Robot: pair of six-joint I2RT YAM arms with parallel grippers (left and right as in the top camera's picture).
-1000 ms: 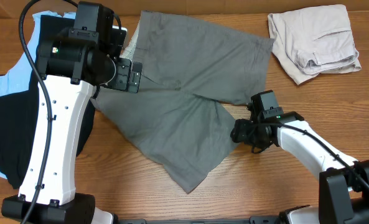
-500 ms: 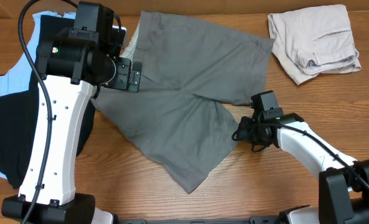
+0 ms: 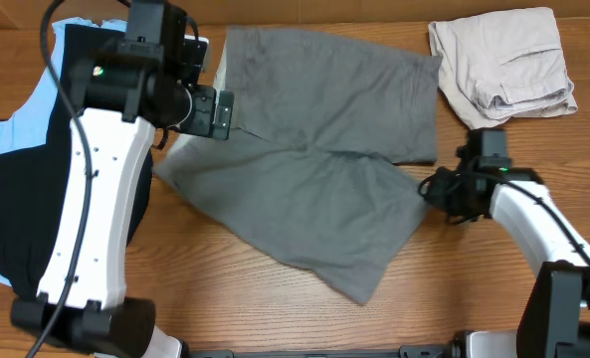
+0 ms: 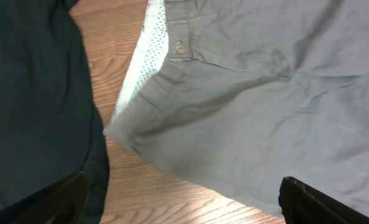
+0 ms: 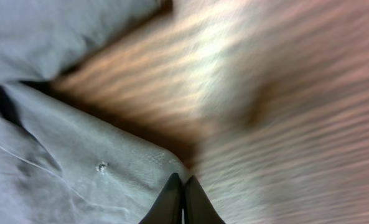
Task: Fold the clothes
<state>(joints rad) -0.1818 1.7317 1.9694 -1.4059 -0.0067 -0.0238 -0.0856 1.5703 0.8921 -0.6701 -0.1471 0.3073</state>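
Pinching creased woven shorts [image 3: 314, 189] (right gripper [image 3: 430, 189])

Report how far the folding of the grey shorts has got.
Done: nothing folded yet. The shorts lie spread open on the table, both legs out.
In hand: the right gripper is shut on a corner of one leg's hem. The left gripper hangs open over the waistband, gripping nothing.
Left: every fold.

Grey shorts [image 3: 314, 179] spread flat, mid-table.
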